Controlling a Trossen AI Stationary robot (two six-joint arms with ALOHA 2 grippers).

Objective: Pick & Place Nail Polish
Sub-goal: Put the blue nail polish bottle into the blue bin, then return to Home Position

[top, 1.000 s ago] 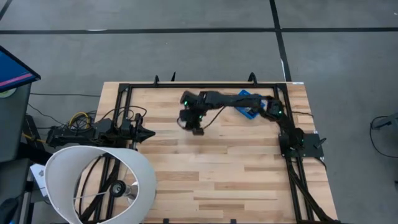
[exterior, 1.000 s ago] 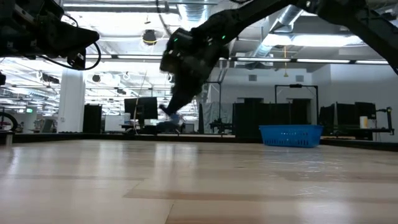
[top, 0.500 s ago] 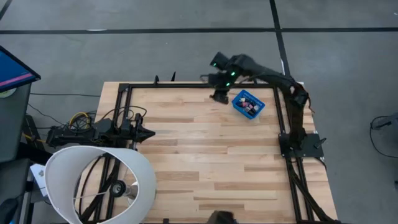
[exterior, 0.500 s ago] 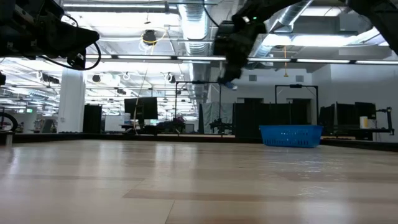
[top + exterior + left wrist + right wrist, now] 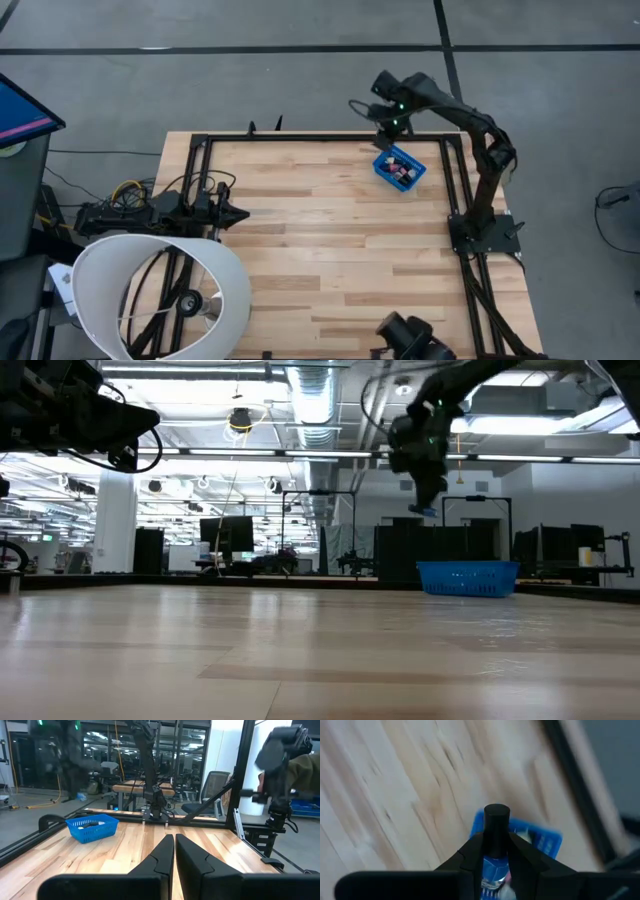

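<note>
Right gripper: we see the right gripper (image 5: 496, 870) raised above the table's far right corner, just beyond the far edge of the bin in the high view (image 5: 386, 135); in the low view it hangs high above the bin, well clear of it.
Right pincer state: its two dark fingers (image 5: 470, 855) are clamped on a small bottle.
Held nail polish: we make out a small blue glass nail polish bottle with a tall black cap (image 5: 496, 837), upright between the fingers, cap pointing back toward the wrist; in the low view a blue speck (image 5: 424, 511) shows at the gripper's tip.
Blue bin: a small blue plastic basket with slotted walls (image 5: 381, 165) sits on the far right part of the table, turned at a slant to the table edges.
Other nail polish: we see several small bottles (image 5: 402, 170) lying inside the bin, pink and dark ones among them; we cannot count them.
Left gripper: the left gripper (image 5: 174, 851) waits at the left side of the table, low over the wood, pointing toward the right.
Left pincer state: its fingers are together, with only a thin slit between them.
Table: a pale butcher-block wooden table with a black metal frame (image 5: 330, 260) carries everything.
White lampshade: a large white cone-shaped shade (image 5: 100, 262) stands at the near left corner.
</note>
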